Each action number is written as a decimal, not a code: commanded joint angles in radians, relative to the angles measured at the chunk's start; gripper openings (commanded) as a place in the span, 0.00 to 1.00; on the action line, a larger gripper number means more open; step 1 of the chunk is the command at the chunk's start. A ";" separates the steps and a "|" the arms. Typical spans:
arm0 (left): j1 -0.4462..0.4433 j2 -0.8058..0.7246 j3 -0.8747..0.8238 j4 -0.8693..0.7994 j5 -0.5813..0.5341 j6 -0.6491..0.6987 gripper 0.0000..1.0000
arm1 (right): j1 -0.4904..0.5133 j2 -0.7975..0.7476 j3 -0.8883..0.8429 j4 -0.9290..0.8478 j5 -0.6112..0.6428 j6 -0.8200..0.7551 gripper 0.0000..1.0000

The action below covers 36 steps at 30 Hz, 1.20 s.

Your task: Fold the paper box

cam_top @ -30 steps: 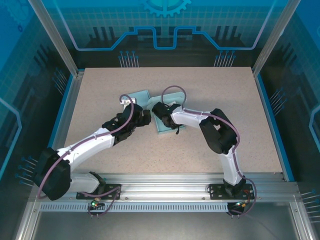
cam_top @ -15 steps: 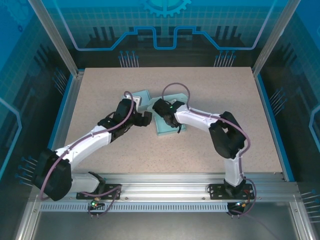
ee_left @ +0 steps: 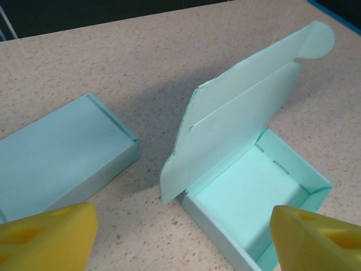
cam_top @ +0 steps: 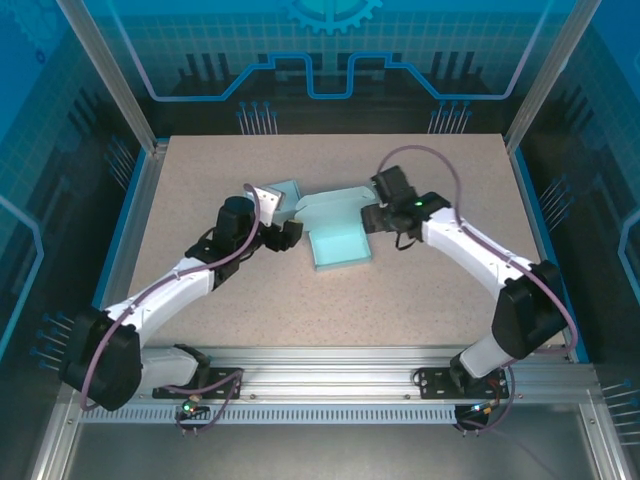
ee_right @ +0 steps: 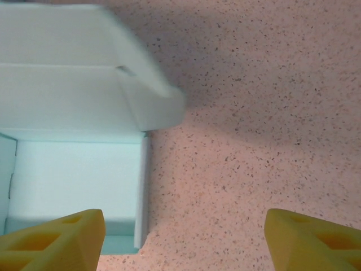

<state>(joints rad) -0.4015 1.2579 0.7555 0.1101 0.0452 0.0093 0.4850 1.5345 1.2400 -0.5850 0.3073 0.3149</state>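
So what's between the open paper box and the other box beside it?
Nothing, a bare strip of speckled table separates the open box from the other box, seen in the left wrist view.

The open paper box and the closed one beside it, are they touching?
Apart. The left wrist view shows a strip of bare table between the closed box and the open box.
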 commanded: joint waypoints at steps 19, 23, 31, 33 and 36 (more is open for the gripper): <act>0.085 0.303 0.062 0.239 0.263 0.028 0.65 | -0.276 0.225 0.044 0.273 -0.682 -0.303 0.74; 0.084 0.342 0.098 0.234 0.265 0.018 0.59 | -0.279 0.295 0.103 0.259 -0.692 -0.304 0.73; 0.084 0.391 0.158 0.187 0.278 0.029 0.43 | -0.276 0.337 0.145 0.266 -0.754 -0.294 0.67; 0.084 0.396 0.164 0.185 0.290 0.027 0.36 | -0.271 0.338 0.150 0.261 -0.760 -0.296 0.64; 0.084 0.403 0.178 0.165 0.310 0.030 0.30 | -0.263 0.337 0.147 0.255 -0.755 -0.300 0.60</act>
<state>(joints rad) -0.3233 1.6455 0.8986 0.3027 0.3065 0.0292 0.2195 1.8565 1.3567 -0.3275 -0.4137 0.0250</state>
